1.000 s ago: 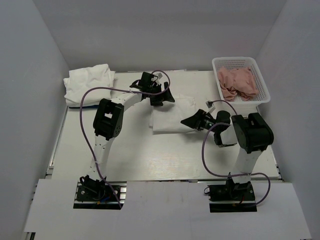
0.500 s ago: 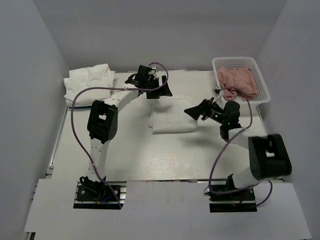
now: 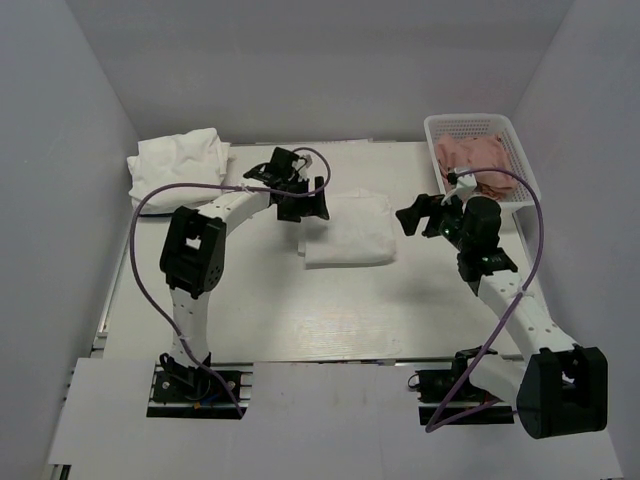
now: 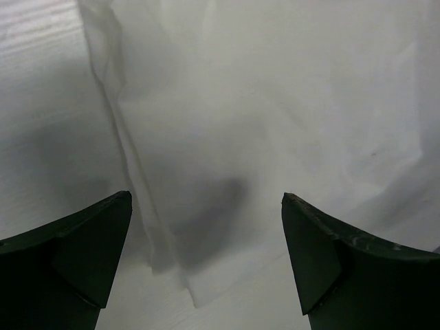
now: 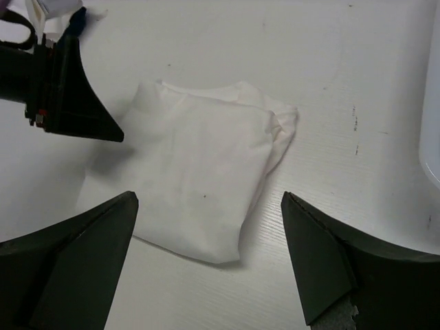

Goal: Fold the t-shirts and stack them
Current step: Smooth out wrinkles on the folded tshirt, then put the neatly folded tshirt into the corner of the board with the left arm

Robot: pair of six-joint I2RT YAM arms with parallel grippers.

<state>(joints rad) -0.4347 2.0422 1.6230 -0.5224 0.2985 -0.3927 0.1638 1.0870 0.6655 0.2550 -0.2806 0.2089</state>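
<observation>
Left gripper: jaws wide, empty, over left edge of folded t-shirt, middle of table. Right gripper: likewise wide, empty, just right of it. Heaped white t-shirts at far-left corner.

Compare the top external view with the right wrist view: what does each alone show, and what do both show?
Only the top external view: the heap of white t-shirts at the far left corner, the pink cloth in the basket. Only the right wrist view: the bunched corner of the folded t-shirt and scuffs on the table. Both: that folded t-shirt and the open left gripper at its edge.
</observation>
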